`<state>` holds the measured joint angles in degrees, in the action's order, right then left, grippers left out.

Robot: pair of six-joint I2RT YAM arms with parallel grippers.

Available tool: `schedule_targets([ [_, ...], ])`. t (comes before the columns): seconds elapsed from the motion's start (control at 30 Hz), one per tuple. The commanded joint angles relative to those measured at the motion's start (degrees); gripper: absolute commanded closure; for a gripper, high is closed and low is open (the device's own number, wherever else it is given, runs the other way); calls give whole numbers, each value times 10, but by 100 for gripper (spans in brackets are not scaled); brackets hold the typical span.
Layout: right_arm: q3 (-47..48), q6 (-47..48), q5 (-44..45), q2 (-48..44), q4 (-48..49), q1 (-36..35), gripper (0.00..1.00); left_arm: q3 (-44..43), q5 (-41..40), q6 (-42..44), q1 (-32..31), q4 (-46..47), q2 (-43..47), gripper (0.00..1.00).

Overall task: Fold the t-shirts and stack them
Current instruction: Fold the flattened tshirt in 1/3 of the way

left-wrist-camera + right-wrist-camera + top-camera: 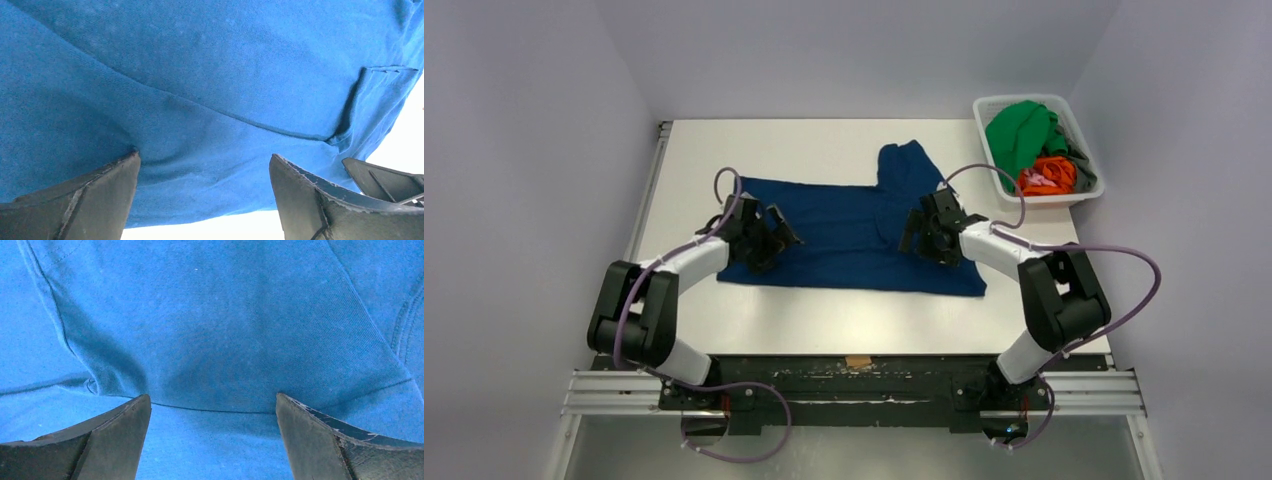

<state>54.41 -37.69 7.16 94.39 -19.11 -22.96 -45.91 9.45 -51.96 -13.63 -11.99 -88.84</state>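
from above, the navy t-shirt (849, 240) lies spread on the surface (824, 320), the other t-shirts (1019, 135) heaped in the basket (1085, 190) far right. left wrist: the left jaws gape wide over the cloth, holding nothing. right wrist: the right jaws stand equally wide, empty.

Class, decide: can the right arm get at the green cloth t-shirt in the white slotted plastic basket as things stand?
Probably yes: the green cloth t-shirt lies uncovered on top in the white plastic basket on that arm's side, and the right gripper is open and empty.
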Motion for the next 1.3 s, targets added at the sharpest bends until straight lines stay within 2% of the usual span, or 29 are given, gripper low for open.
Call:
schedule_targets([
  [0.0, -60, -30, 38, -46, -48, 0, 7, 99, -10, -30, -28, -52, 43, 0],
  [0.3, -144, -31, 63, -144, -63, 0, 6, 248, -61, -128, -125, -73, 240, 0],
  [0.53, -158, -21, 44, -154, -68, 0, 6, 319, -92, -232, -199, -81, 337, 0],
  [0.63, -171, -28, 42, -175, -85, -1, 6, 316, -134, -244, -214, -131, 369, 0],
  [0.77, -207, -45, 44, -219, -107, -1, 6, 305, -159, -226, -214, -150, 378, 0],
  [1.03, -245, -48, 42, -275, -110, 0, 6, 306, -134, -213, -220, -127, 359, 0],
  [1.27, -223, -39, 55, -304, -137, -1, 7, 249, -168, -175, -223, -184, 396, 0],
])
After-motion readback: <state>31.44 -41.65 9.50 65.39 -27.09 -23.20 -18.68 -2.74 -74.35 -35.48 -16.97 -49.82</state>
